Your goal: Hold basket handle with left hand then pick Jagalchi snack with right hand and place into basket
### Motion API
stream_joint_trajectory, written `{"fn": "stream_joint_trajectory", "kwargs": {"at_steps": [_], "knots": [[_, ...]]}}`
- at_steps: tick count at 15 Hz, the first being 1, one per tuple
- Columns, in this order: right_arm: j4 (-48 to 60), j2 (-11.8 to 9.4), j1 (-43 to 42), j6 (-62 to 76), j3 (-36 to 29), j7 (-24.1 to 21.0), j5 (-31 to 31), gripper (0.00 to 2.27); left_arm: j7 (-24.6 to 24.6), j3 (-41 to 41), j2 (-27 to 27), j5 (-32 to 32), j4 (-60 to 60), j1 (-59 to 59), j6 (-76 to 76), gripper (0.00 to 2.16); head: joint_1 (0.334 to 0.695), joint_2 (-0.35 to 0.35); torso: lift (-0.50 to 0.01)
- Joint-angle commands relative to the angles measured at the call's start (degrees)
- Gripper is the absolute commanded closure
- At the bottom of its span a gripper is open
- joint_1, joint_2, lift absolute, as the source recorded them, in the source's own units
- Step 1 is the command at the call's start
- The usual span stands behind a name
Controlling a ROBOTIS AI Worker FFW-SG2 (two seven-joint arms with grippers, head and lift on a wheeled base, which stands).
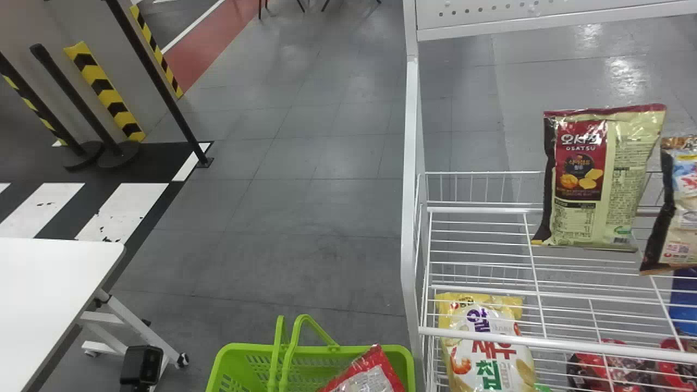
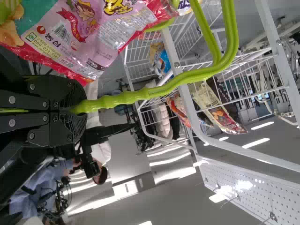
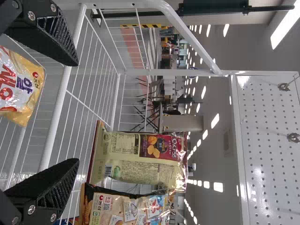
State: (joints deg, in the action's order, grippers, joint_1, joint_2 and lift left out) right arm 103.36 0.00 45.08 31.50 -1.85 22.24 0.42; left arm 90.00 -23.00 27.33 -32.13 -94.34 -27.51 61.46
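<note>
**Handle held, now get the snack**

The left gripper (image 2: 75, 108) is closed on the handle (image 2: 187, 77) of the green basket (image 1: 228, 370), which sits near, in the middle. The right gripper (image 3: 75, 112) is wide open, with no snack in it, by the white rack (image 3: 56, 117) on the right. So the job now looks like picking. The next move, I think, is to line up with the right bag, then squeeze softly so it won't slip or crush.

The Jagalchi snack should be on the rack, but I cannot tell which bag it is. My guess is the blue-and-tan bag (image 1: 680, 201).

Count: one basket; one red-edged bag (image 1: 370, 375) in it; two bags up high, the tan bag (image 1: 593, 179) and the blue-and-tan one to its right; one yellow-and-white bag (image 1: 484, 343) lower and nearer; one white table (image 1: 49, 283), left.
</note>
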Motion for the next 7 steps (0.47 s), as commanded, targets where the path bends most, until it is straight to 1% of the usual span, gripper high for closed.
{"fn": "stream_joint_trajectory", "kwargs": {"at_steps": [1,7], "knots": [[-0.01,0.05,0.00,0.00,0.00,0.00,-0.07,0.08,0.57,-0.03,-0.09,-0.04,0.04,0.00,0.03,2.15,0.695,0.284,-0.009],[-0.44,0.05,-0.26,0.00,0.00,0.00,-0.07,0.08,0.57,-0.03,-0.09,-0.04,0.04,0.00,0.03,2.15,0.695,0.283,-0.009]]}}
